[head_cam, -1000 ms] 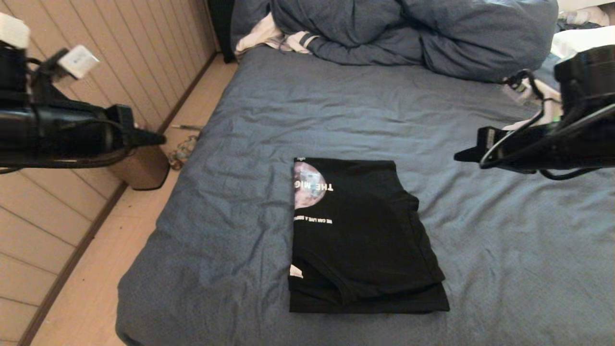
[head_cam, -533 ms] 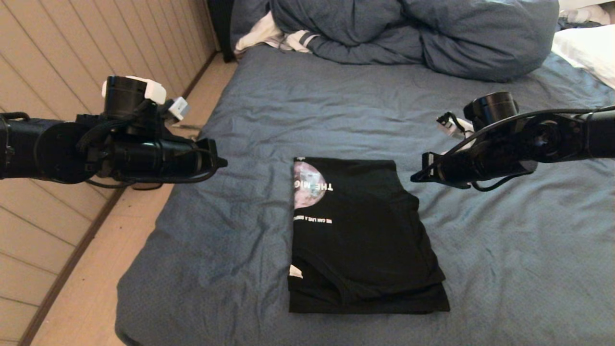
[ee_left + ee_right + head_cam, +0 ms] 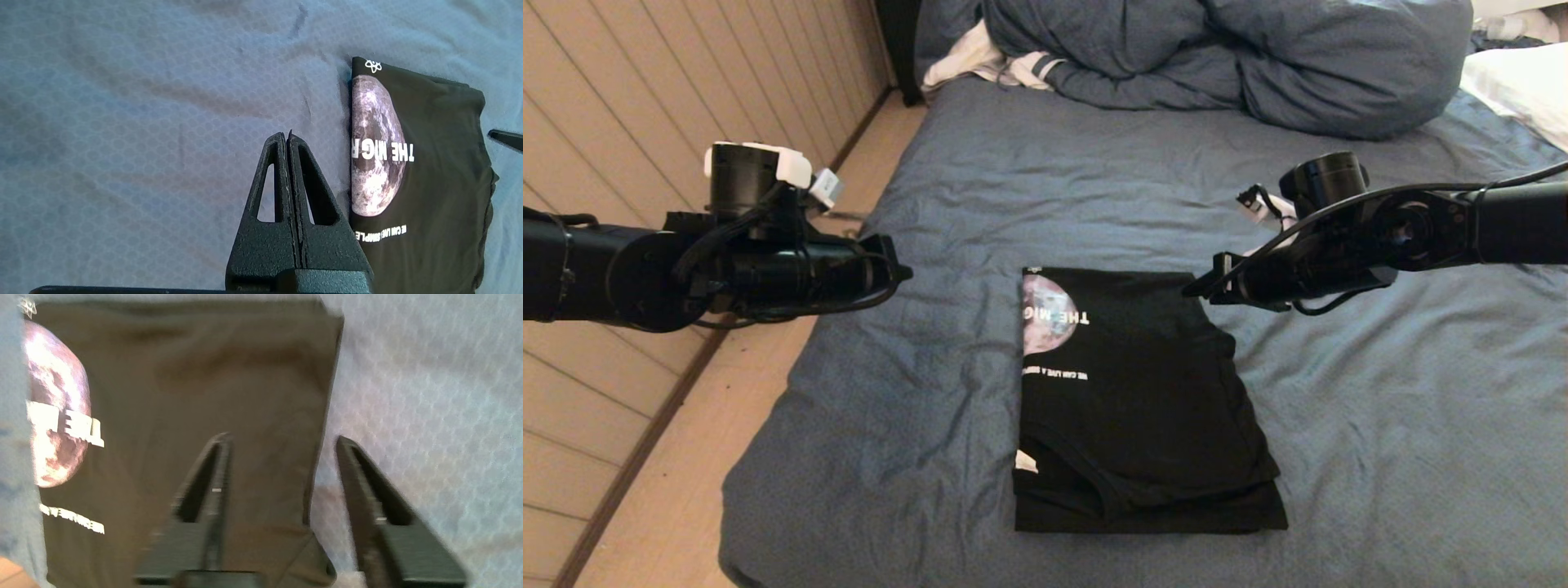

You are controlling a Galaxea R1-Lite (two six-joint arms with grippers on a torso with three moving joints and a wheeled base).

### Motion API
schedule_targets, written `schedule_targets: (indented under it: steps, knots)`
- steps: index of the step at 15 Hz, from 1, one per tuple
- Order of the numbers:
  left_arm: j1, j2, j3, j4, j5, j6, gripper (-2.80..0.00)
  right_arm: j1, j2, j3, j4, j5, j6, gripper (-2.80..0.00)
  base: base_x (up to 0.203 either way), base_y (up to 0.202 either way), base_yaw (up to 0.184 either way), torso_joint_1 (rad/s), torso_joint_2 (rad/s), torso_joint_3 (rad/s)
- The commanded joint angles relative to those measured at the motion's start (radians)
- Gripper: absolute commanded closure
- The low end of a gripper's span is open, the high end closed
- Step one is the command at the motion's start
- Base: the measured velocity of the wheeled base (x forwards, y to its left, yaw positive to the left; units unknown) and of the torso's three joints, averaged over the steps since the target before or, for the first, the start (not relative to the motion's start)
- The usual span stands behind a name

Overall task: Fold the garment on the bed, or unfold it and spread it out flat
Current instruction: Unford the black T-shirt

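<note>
Head view: folded garment (image 3: 1135, 400) on bed (image 3: 915, 392); no containers.

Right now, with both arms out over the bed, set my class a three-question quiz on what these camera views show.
1. True or false: the left gripper has its fingers pressed together, above bare sheet beside the black T-shirt.
2. Multiple choice: the right gripper is (A) shut on the shirt, (B) open, straddling the shirt's right edge without holding it, (C) out of sight.
3. Fill in: the shirt lies folded on the bed with half a moon graphic showing at its ___ edge in the head view.

Key: 1 true; 2 B; 3 left.
</note>
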Motion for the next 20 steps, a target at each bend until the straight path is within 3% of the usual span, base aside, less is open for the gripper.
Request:
schedule_targets:
  steps: [1, 8, 9, 20]
  knots:
    - [0.0, -0.016, 0.011, -0.011, -0.001, -0.003, 0.0, 0.018, 0.017, -0.021, 0.003, 0.0, 0.003, -2.8, 0.0, 0.0, 0.0, 0.0, 0.0, 0.0]
    - [-0.002, -0.003, 0.042, -0.055, -0.001, -0.003, 0.0, 0.033, 0.117, -0.089, 0.0, -0.002, -0.008, -2.8, 0.0, 0.0, 0.0, 0.0, 0.0, 0.0]
    - [-0.002, -0.002, 0.043, -0.055, -0.003, -0.003, 0.0, 0.037, 0.127, -0.099, 0.0, -0.004, -0.009, 0.0, 0.0, 0.0, 0.0, 0.0, 0.0, 0.0]
    - [-0.03, 0.02, 0.095, -0.125, 0.002, 0.008, 0.0, 0.089, 0.111, -0.152, -0.099, -0.014, -0.019, 0.0, 0.0, 0.0, 0.0, 0.0, 0.0, 0.0]
